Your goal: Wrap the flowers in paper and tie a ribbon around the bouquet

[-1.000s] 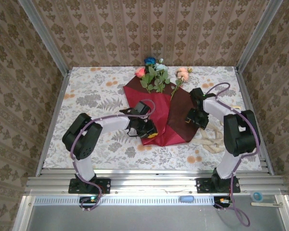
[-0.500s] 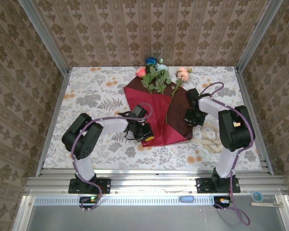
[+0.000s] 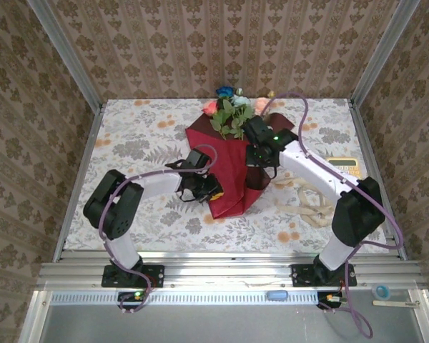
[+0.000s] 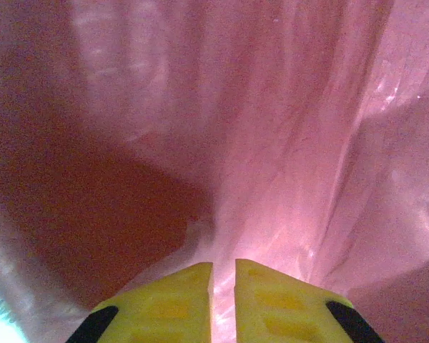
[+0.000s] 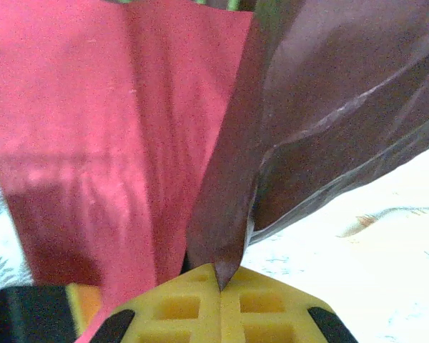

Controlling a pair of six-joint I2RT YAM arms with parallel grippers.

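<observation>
**Paper fold: handling notes**

Paper (image 3: 232, 191) lies at frame centre in the top view, partly folded over the flowers (image 3: 231, 116), whose heads project at upper centre. It is judged thin, light and crease-prone, so take it by an edge or corner, never by the flower heads. Right gripper (image 5: 220, 275) is clenched on a lifted corner. Left gripper (image 4: 223, 270) is slightly open over the paper. Ribbon (image 3: 311, 209) lies loose at right. No writing is legible, and the yellow device (image 3: 345, 165) is too small to read.

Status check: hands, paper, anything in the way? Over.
Left hand slightly open over large dark red paper sheet. Right hand shut on its corner. Green-stemmed artificial flowers poke out far end. Beige ribbon loose, right.
</observation>
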